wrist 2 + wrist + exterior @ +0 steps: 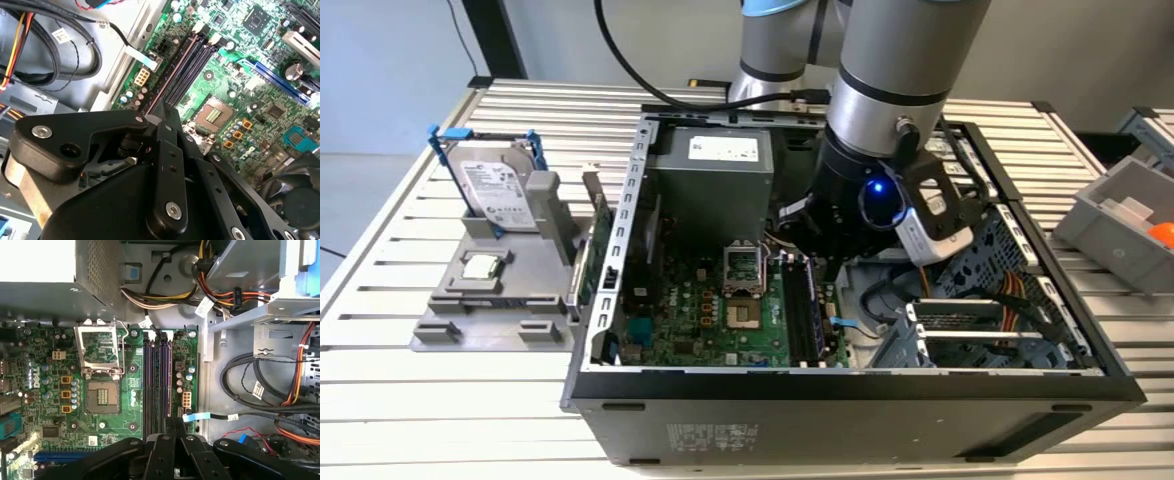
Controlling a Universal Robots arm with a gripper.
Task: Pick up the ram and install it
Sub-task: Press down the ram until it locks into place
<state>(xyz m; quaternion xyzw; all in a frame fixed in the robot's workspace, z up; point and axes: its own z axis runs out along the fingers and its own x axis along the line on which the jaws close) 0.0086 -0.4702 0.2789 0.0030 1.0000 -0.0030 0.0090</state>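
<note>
end effector point(159, 107) clenched over the memory slots point(159, 380)

fingers drawn together, tips just above the outermost slot, where a thin reddish-brown edge – seemingly the ram point(172, 70) – stands; whether they pinch it, i cannot tell. around it lie the green motherboard point(45, 390) and the open computer case point(854, 385) – mid-counter point(400, 400).

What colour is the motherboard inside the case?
Green, clearest in the first wrist view: the motherboard.
</note>
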